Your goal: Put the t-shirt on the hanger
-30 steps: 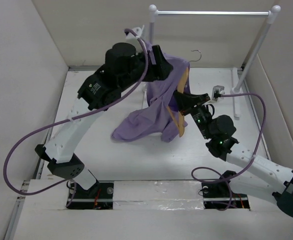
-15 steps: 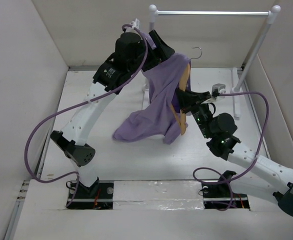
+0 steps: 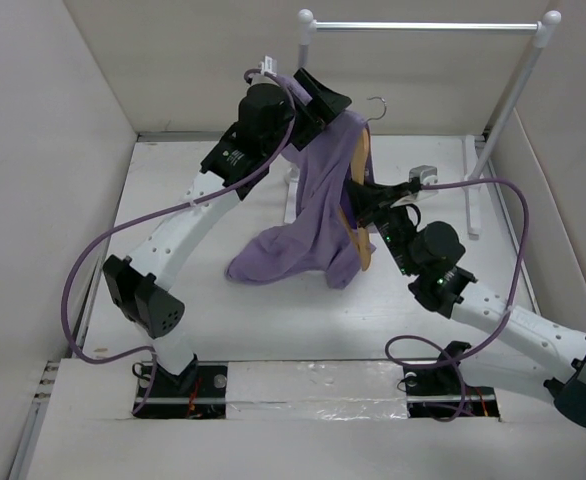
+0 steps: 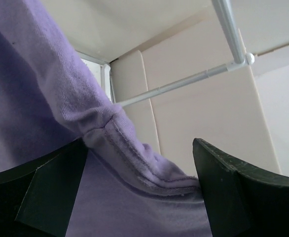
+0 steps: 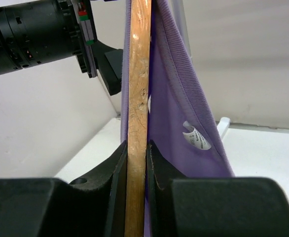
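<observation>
The lavender t-shirt (image 3: pixel 308 225) hangs from my raised left gripper (image 3: pixel 325 100) down to the table, draped against the hanger (image 3: pixel 360 160). The hanger is tan wood with its silver hook (image 3: pixel 376 103) pointing up. My right gripper (image 3: pixel 366 203) is shut on the wooden bar (image 5: pixel 137 74), which stands upright between the pads. The shirt (image 5: pixel 184 98) with its white label lies just right of the bar. In the left wrist view the fingers (image 4: pixel 223 192) stand apart. The collar hem (image 4: pixel 134 153) spans the gap of my left gripper (image 4: pixel 139 143).
The white garment rack's rail (image 3: pixel 423 26) runs across the back right, close behind my left gripper. It also shows in the left wrist view (image 4: pixel 184 84). Its post and foot (image 3: pixel 473 205) stand right of the hanger. Enclosure walls close the left, back and right.
My left arm has lowered and swung toward the back right, carrying the shirt's top edge along. My right gripper and the hanger shifted slightly left and back.
</observation>
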Available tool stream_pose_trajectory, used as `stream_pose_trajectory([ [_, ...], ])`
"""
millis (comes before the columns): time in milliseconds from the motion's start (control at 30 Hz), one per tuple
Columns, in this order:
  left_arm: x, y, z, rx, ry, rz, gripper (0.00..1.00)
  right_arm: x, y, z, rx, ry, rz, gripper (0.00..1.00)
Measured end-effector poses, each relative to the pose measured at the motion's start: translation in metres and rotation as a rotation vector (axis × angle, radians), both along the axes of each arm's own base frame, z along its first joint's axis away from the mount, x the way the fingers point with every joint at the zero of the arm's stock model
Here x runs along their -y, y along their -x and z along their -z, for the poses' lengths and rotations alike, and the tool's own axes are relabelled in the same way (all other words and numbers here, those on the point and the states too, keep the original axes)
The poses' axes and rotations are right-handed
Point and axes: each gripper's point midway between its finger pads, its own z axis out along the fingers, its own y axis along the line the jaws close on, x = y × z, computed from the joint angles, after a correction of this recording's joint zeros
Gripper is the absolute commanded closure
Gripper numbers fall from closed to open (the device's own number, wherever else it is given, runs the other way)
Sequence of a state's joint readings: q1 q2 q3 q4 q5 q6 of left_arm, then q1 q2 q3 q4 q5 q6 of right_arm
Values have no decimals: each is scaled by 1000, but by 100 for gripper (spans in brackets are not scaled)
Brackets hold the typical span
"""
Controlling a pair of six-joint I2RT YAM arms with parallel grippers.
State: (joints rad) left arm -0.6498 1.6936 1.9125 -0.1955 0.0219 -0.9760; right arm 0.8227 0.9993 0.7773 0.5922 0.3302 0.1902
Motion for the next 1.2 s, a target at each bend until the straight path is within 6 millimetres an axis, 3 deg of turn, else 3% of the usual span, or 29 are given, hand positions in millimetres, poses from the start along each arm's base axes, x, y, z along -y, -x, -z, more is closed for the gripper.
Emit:
stream_pose_trajectory([
  [33, -1, -3, 4, -12, 13, -8, 17, -1, -2, 3, -6, 12, 4, 100],
  [67, -1, -5, 7, -22, 24, -14, 29, -3, -3, 6, -9, 22, 6, 100],
  [133, -1, -9, 10, -36, 53, -24, 39, -5, -6, 10, -17, 38, 9, 100],
  [167, 0, -11, 9, -35, 72, -27, 52, -7, -7, 11, -19, 42, 9, 100],
  [333, 3, -16, -12, -25, 203, -41, 79, -8, -10, 13, -28, 62, 23, 100],
  [367, 5, -15, -18, -22, 231, -32, 92, -9, -11, 18, -39, 76, 23, 100],
  [433, 13, -6, -29, -16, 276, 7, 100, -12, -15, 31, -69, 115, 25, 100],
  [533, 18, -3, -29, 14, 264, 21, 100, -13, -16, 36, -82, 124, 29, 100],
  [733, 17, -7, -11, -2, 260, 21, 100, -13, -16, 48, -127, 141, 32, 100],
  [833, 14, -5, -4, -7, 266, 22, 100, -12, -15, 55, -159, 149, 26, 70],
  [867, 13, -4, -1, -11, 265, 25, 100, -13, -13, 56, -169, 144, 21, 50],
  [967, 14, 3, 15, -37, 226, 61, 100, -12, -8, 40, -163, 86, 1, 29],
  [1067, 16, 7, 24, -63, 205, 89, 100, -5, 4, 17, -136, 25, -23, 22],
  [1200, 15, 9, 24, -67, 208, 109, 100, 14, 24, -6, -114, -39, -40, 23],
])
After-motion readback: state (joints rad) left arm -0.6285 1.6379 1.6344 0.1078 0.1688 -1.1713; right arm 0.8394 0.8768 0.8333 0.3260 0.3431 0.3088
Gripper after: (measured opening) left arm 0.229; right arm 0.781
